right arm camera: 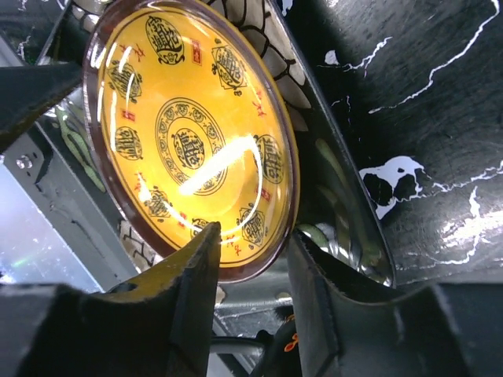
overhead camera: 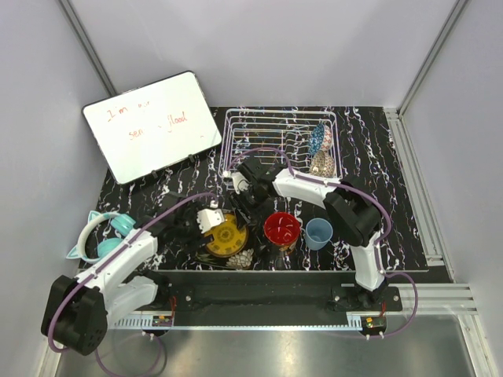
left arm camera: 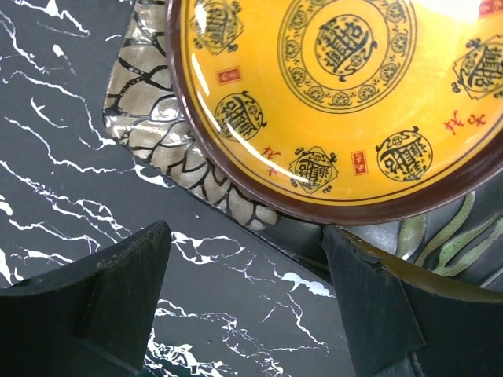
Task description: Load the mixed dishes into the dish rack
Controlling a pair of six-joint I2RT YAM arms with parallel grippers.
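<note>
The yellow-and-dark plate (overhead camera: 225, 236) lies on a dark dish with silver crackle and green leaves (overhead camera: 238, 258), left of the red bowl (overhead camera: 281, 228) and the pale blue cup (overhead camera: 318, 233). My left gripper (overhead camera: 208, 229) is open and empty at the plate's left edge; its wrist view shows the plate (left arm camera: 338, 94) just ahead of the gripper (left arm camera: 245, 232). My right gripper (overhead camera: 250, 198) is open, its jaws astride the plate's far rim (right arm camera: 189, 141): one finger (right arm camera: 200, 259) over the face, the other under it. The white dish rack (overhead camera: 259, 129) holds a blue patterned bowl (overhead camera: 317, 139) and a pale patterned dish (overhead camera: 322, 163).
A white writing board (overhead camera: 153, 126) leans at the back left. Teal cat-ear headphones (overhead camera: 106, 236) lie by the left arm. Grey walls close in the black marbled table (overhead camera: 369, 157). Something black with orange marks (right arm camera: 287, 345) shows low in the right wrist view.
</note>
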